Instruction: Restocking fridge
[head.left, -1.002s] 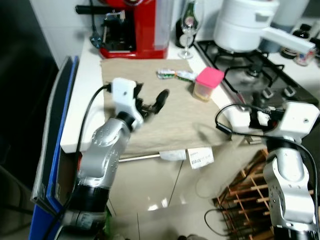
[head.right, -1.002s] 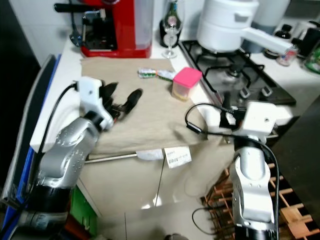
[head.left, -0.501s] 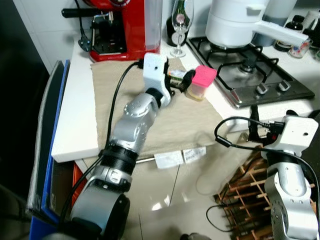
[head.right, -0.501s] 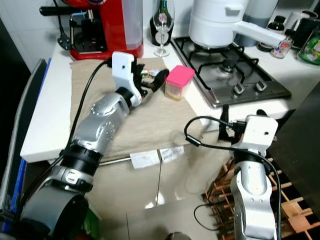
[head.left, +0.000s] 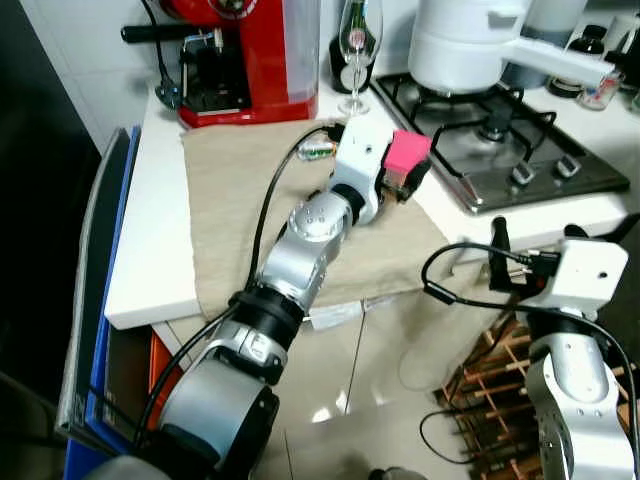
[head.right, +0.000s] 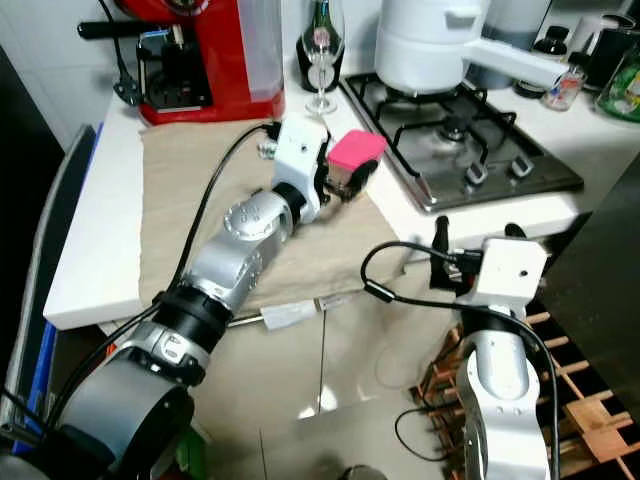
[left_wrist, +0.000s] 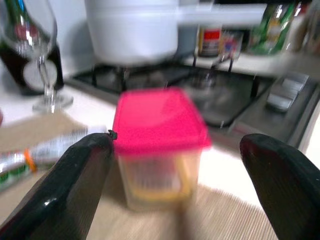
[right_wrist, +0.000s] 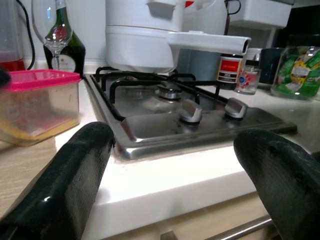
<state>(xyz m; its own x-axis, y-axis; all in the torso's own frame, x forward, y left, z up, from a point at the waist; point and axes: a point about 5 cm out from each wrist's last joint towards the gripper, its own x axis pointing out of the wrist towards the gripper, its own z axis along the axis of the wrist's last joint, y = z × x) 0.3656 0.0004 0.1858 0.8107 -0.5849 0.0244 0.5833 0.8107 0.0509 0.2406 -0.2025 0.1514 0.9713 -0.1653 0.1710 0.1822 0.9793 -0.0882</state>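
A small clear container with a pink lid (head.left: 407, 150) stands on the beige cloth (head.left: 240, 200) beside the gas hob. My left gripper (head.left: 402, 182) is stretched out to it and is open. In the left wrist view its fingers (left_wrist: 70, 180) stand on either side of the container (left_wrist: 157, 125), just short of touching it. A small printed packet (head.left: 318, 150) lies on the cloth behind the left wrist. My right gripper (head.left: 497, 238) is open and held low in front of the counter edge, facing the hob.
A red coffee machine (head.left: 250, 50), a wine glass (head.left: 357, 50) and a dark bottle stand at the back. A white pot (head.left: 470, 45) sits on the gas hob (head.left: 500, 140). A wooden wine rack (head.left: 490, 390) is on the floor at right, and a blue board (head.left: 100, 300) leans at left.
My left arm has reached to the right across the cloth, from its middle to the pink-lidded container. The right arm has stayed roughly in place; the camera has shifted a little.
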